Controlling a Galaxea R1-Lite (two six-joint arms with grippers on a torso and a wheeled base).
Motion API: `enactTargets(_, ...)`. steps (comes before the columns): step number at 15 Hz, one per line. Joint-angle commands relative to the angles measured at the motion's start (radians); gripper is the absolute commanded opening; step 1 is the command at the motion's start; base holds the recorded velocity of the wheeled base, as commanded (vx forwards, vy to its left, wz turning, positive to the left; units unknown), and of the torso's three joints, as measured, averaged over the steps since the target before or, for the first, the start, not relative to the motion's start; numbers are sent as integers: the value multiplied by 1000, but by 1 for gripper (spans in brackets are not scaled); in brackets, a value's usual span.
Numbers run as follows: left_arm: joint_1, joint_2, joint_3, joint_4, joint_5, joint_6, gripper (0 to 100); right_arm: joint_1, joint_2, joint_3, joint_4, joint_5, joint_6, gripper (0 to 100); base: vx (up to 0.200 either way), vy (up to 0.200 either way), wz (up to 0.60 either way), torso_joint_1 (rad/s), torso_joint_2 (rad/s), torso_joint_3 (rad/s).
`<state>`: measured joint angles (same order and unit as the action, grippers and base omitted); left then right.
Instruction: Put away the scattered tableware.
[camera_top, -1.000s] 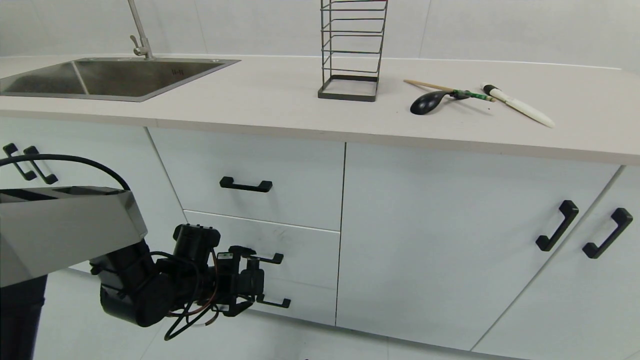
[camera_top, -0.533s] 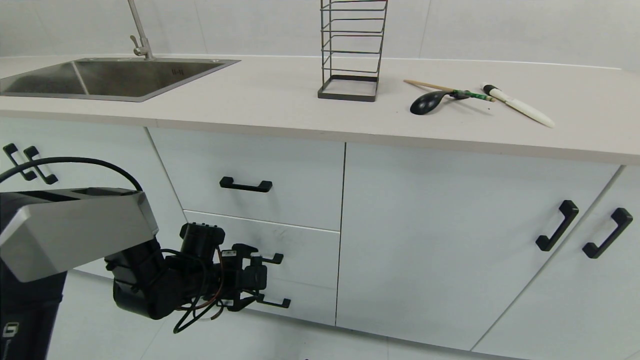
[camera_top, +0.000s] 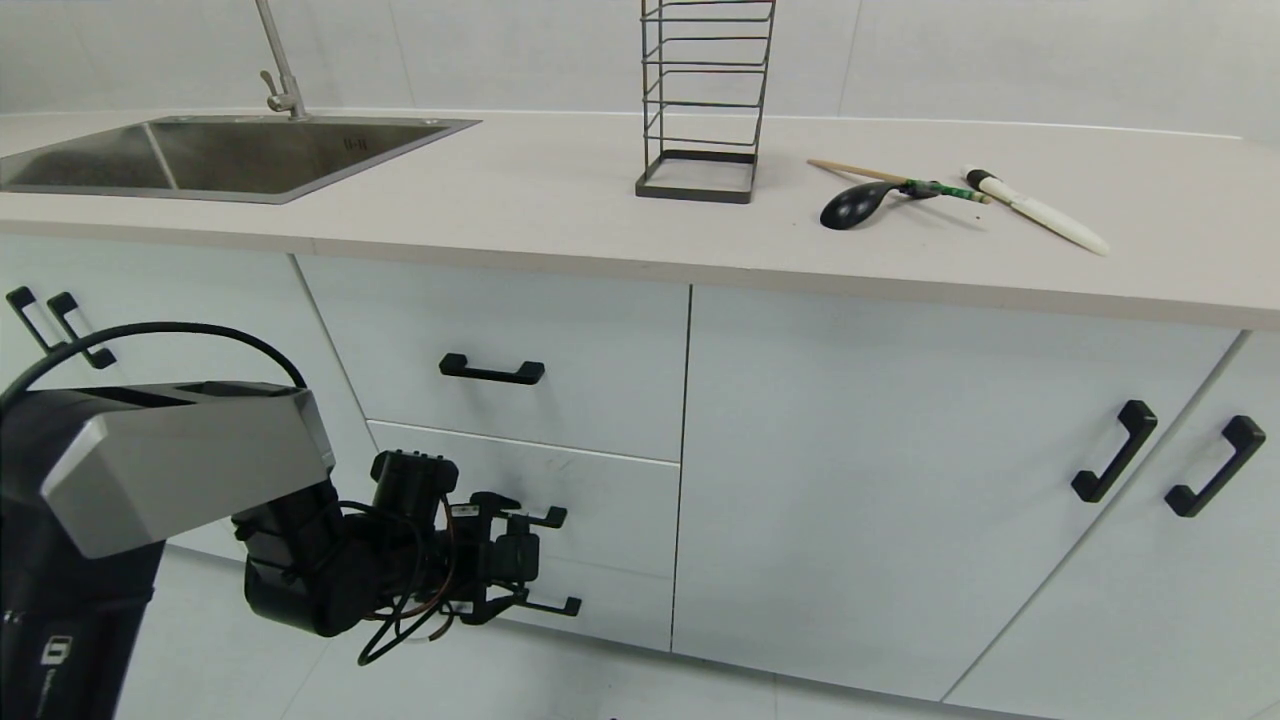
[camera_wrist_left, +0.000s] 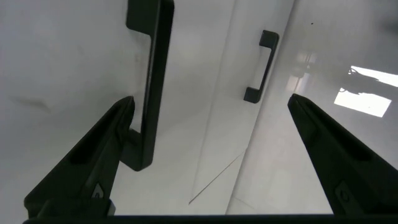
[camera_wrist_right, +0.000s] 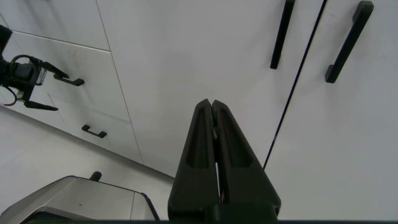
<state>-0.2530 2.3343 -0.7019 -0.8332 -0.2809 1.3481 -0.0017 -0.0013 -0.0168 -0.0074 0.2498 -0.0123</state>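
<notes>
Left gripper (camera_wrist_left: 211, 102) is spread wide and empty, with the drawer handle (camera_wrist_left: 149, 81) just ahead between its fingers, hard by one of them. The bar runs level, square to the line between the fingertips, so this looks the nearer arm for a pull. Right gripper (camera_wrist_right: 214, 109) is pinched tight on nothing, while the spoon (camera_top: 855, 205), chopstick (camera_top: 860, 171) and white knife (camera_top: 1040, 212) lie on the countertop (camera_top: 500, 220), well above and right of the left gripper; no writing legible on the drawer front.
</notes>
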Motion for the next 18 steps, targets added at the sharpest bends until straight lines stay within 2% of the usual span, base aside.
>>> enactTargets(1,0,19,2,0,0,2,100,0,1,0,0,0,0,0,0,0,0,0,0,0)
enactTargets(3,-2,22,12,2,0,3,100,0,1,0,0,0,0,0,0,0,0,0,0,0)
enactTargets(11,9,-53,163,0,-4,-1,100,0,1,0,0,0,0,0,0,0,0,0,0,0)
enactTargets(18,1,-142,254,-1,-6,3,100,0,1,0,0,2,0,0,0,0,0,0,0,0)
